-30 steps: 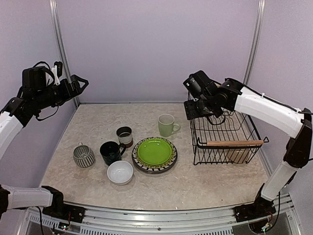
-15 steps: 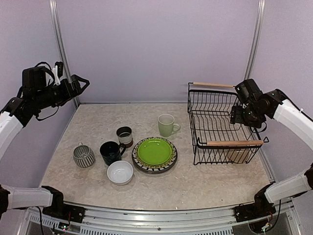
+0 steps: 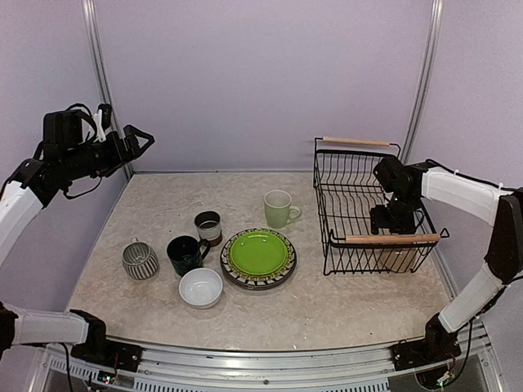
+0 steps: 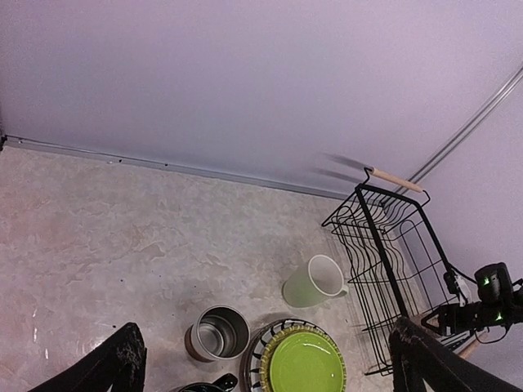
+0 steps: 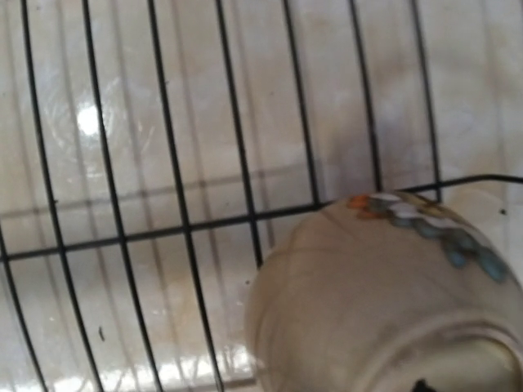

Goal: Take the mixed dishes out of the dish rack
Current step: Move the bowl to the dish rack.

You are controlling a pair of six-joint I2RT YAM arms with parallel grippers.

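Observation:
The black wire dish rack (image 3: 353,175) stands at the right of the table. My right gripper (image 3: 384,219) points down inside it, just above a cream dish with a painted rim (image 3: 398,258). In the right wrist view that cream dish (image 5: 376,302) fills the lower right, lying on the rack wires (image 5: 176,204); the fingers do not show there. On the table stand a pale green mug (image 3: 279,208), a brown-silver cup (image 3: 208,227), a dark teal mug (image 3: 185,254), a striped cup (image 3: 140,260), a white bowl (image 3: 201,287) and a lime-green plate (image 3: 258,253) stacked on a striped plate (image 3: 288,271). My left gripper (image 3: 135,143) hangs high at the left, open and empty.
The rack has two wooden rod handles, one at the back (image 3: 355,141) and one at the front (image 3: 391,239). Purple walls close the back and sides. In the left wrist view the fingers (image 4: 122,363) frame the pale green mug (image 4: 315,282) and the rack (image 4: 392,261).
My right arm has swung from the rack's back left corner over to the right side and has come down into the rack. The left arm has shifted slightly.

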